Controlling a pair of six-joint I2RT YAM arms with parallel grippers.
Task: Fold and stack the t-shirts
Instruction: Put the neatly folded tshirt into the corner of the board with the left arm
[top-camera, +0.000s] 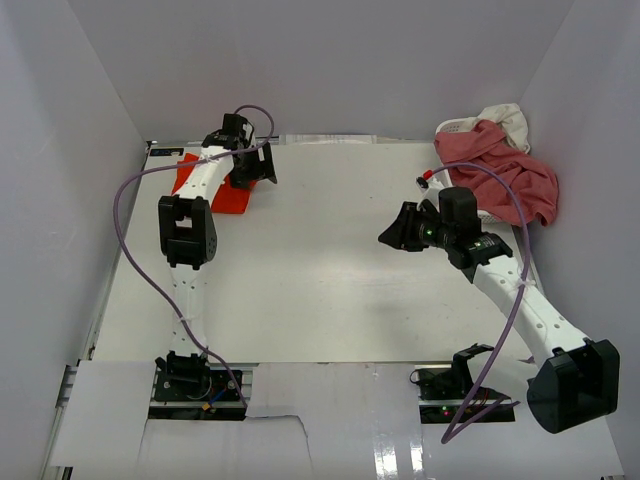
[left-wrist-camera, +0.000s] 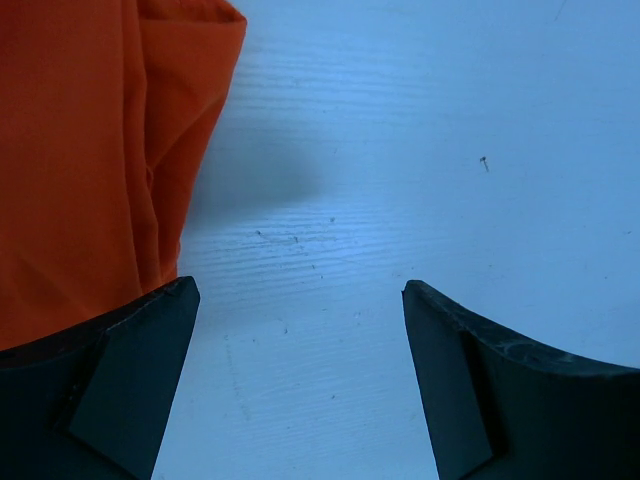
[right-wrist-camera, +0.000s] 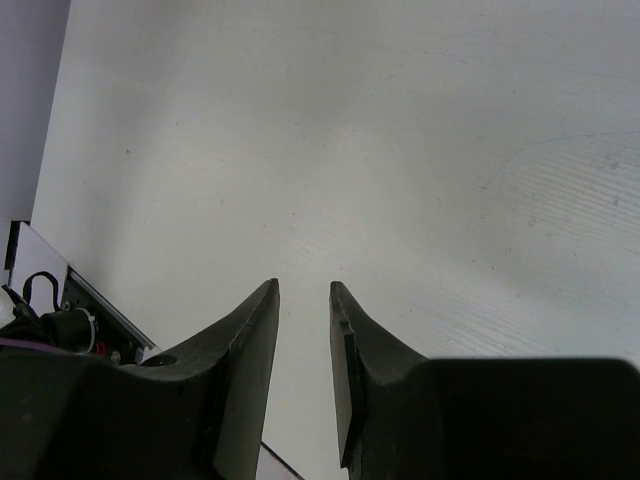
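The bright orange-red t-shirt (top-camera: 212, 190) lies folded at the table's far left; in the left wrist view it (left-wrist-camera: 90, 150) fills the left side. My left gripper (top-camera: 256, 174) hovers at its right edge, wide open and empty (left-wrist-camera: 300, 290), with the left finger over the cloth's edge. The rose-pink t-shirt (top-camera: 505, 170) lies crumpled at the far right, with the cream-white one (top-camera: 508, 118) behind it. My right gripper (top-camera: 386, 236) hangs above bare table left of the pink shirt, its fingers only slightly apart and empty (right-wrist-camera: 304, 288).
A white perforated basket (top-camera: 453, 127) stands at the far right corner under the pink and cream shirts. White walls close in the table on the left, back and right. The arm bases and their cables sit at the near edge.
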